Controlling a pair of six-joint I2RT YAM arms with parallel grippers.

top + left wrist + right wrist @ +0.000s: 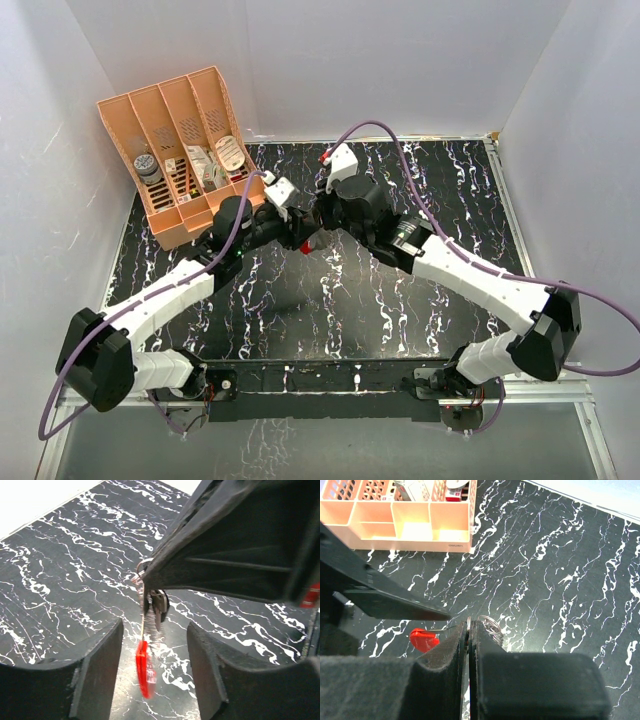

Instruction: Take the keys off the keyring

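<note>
Above the marbled table (400, 300), the right gripper (469, 630) pinched the keyring (145, 667) at its thin wire loop, the keys (159, 605) dangling beneath it. They looked light, slick and free-swinging. The left gripper (155, 627) flanked them, jaws apart — the flat key head looked the surest hold.

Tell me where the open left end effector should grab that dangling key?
Probably the key by its red body, below the ring pinched by the right end effector. Bring the left end effector forward, fingers on either side: it hangs free.
</note>
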